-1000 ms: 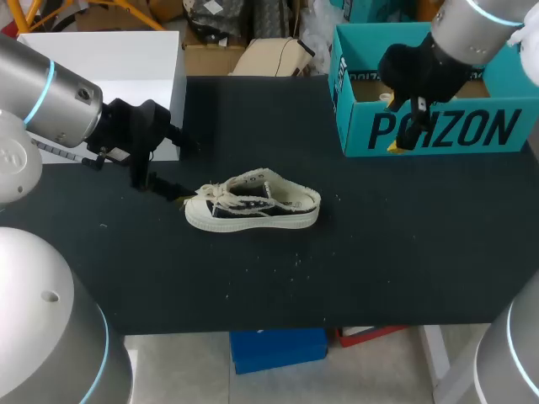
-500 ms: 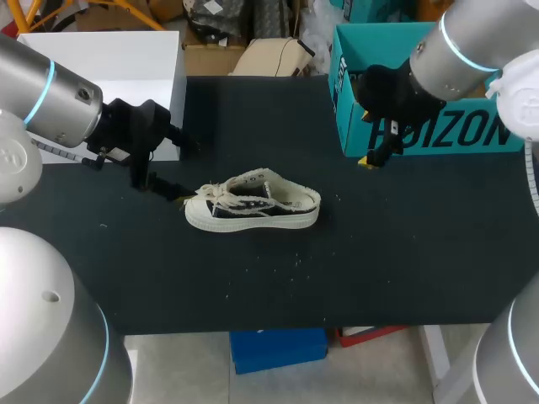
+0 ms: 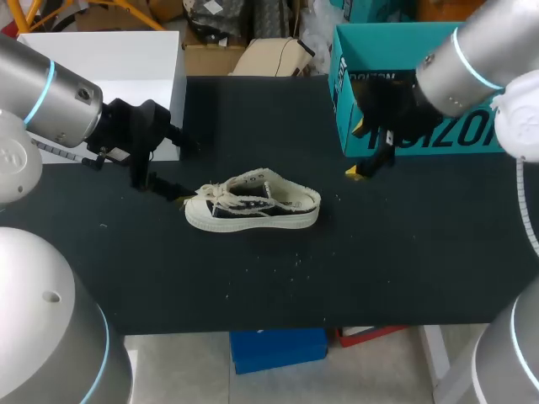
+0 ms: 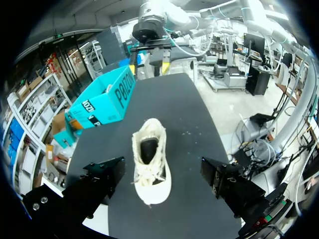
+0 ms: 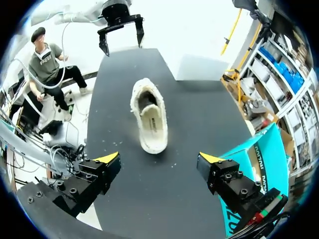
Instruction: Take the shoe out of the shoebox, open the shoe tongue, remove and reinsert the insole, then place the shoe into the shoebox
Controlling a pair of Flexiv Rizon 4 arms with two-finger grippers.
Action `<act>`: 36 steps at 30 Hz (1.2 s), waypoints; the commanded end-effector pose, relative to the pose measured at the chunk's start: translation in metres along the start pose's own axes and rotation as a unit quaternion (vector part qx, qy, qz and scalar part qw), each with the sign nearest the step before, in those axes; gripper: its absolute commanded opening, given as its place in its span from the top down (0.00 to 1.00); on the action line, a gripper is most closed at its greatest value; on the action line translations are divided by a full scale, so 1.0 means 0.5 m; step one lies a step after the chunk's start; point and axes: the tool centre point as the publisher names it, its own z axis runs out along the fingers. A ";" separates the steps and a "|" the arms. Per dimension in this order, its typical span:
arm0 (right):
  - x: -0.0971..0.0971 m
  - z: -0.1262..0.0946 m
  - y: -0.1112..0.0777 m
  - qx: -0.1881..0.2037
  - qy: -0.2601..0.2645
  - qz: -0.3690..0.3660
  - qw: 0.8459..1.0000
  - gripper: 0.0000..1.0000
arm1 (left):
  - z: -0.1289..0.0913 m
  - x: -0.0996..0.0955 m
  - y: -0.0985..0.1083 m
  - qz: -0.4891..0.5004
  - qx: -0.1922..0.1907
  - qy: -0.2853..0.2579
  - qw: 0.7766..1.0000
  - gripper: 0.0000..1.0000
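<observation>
A cream and black low sneaker (image 3: pixel 253 204) lies on its sole in the middle of the black table, toe toward my left arm. Just off the toe, my left gripper (image 3: pixel 174 166) stands open; in its wrist view the shoe (image 4: pixel 148 167) lies ahead between the open fingers, untouched. My right gripper (image 3: pixel 359 150) hangs open in front of the teal shoebox (image 3: pixel 341 101), a short way off the heel. The right wrist view has the shoe (image 5: pixel 149 117) ahead of the open gripper (image 5: pixel 159 158), with its insole visible inside.
The shoebox (image 5: pixel 259 164) stands at the table's back right, its top open. A white box (image 3: pixel 109 59) sits at the back left behind my left arm. Small light crumbs dot the black tabletop (image 3: pixel 278 278) in front of the shoe.
My right arm has swung left and down from over the shoebox to just in front of its left corner, nearer the shoe's heel. The left arm and the shoe have not moved.
</observation>
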 end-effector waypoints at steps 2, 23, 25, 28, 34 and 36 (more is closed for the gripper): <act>0.025 0.048 -0.020 -0.080 -0.019 -0.005 0.997 0.00 | 0.004 0.001 0.002 0.001 0.000 -0.002 1.000 0.00; 0.026 0.182 -0.031 -0.180 0.015 -0.012 0.984 0.00 | 0.004 0.001 0.002 0.001 0.000 -0.002 1.000 0.00; 0.025 0.190 -0.030 -0.184 0.019 -0.014 0.983 0.00 | 0.004 0.001 0.002 0.001 0.000 -0.002 1.000 0.00; 0.026 0.205 -0.030 -0.188 0.024 -0.015 0.982 0.00 | 0.004 0.001 0.002 0.001 0.000 -0.002 1.000 0.00; 0.033 0.239 -0.026 -0.199 0.041 -0.016 0.979 0.00 | 0.004 0.001 0.002 0.001 0.000 -0.002 1.000 0.00; 0.032 0.248 -0.023 -0.201 0.044 -0.015 0.978 0.00 | 0.004 0.001 0.002 0.001 0.000 -0.002 1.000 0.00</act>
